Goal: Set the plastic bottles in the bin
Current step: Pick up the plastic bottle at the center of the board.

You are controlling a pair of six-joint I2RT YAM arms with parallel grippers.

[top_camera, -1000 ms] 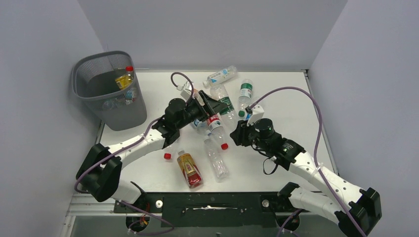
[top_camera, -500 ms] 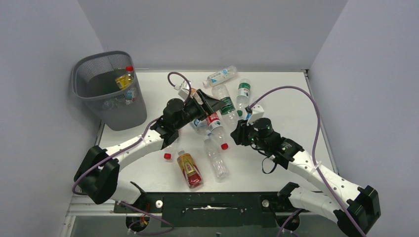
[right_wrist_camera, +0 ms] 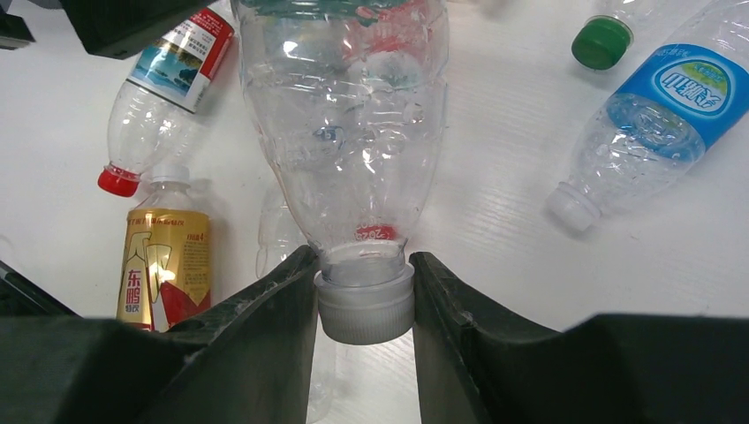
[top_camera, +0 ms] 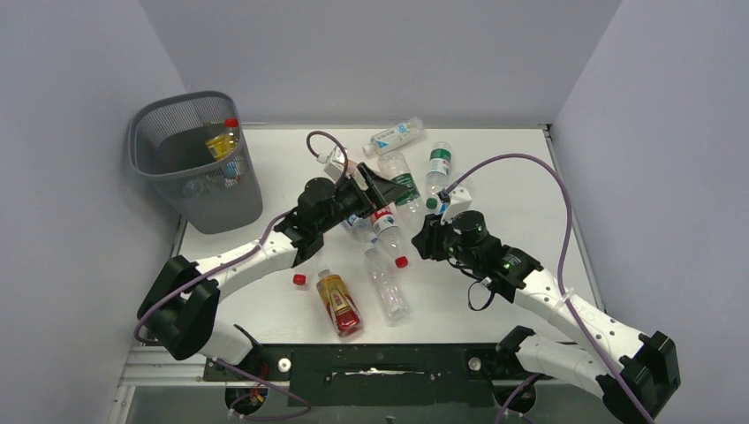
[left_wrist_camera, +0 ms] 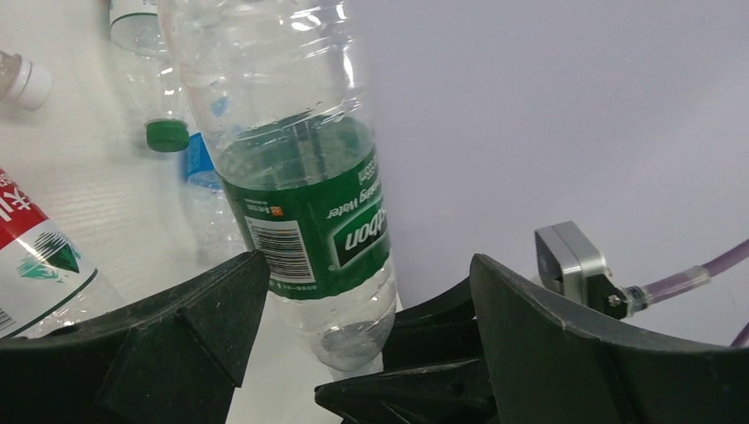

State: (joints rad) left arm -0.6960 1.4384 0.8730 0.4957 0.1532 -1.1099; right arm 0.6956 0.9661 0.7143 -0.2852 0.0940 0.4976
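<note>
A clear bottle with a green label (top_camera: pixel 404 187) is held by its white cap (right_wrist_camera: pixel 365 305) in my right gripper (right_wrist_camera: pixel 364 300), which is shut on the cap (top_camera: pixel 427 237). The bottle's body (left_wrist_camera: pixel 309 221) passes between the jaws of my left gripper (left_wrist_camera: pixel 362 274), which is open around it (top_camera: pixel 382 189); the jaws do not touch it. Several more bottles lie on the table: a red-labelled one (top_camera: pixel 384 225), a clear one (top_camera: pixel 386 283) and a gold one (top_camera: pixel 339 303). The grey mesh bin (top_camera: pixel 150 132) stands at the far left with a yellow bottle (top_camera: pixel 223 140) inside.
A blue-labelled bottle (top_camera: pixel 396 135) and a green-capped bottle (top_camera: pixel 439 163) lie at the back of the table. A red-capped bottle lies near the front left. Purple cables arch over both arms. Grey walls close three sides.
My left gripper drifted slightly left, then back right, staying open around the green-labelled bottle. My right gripper has stayed shut on the cap.
</note>
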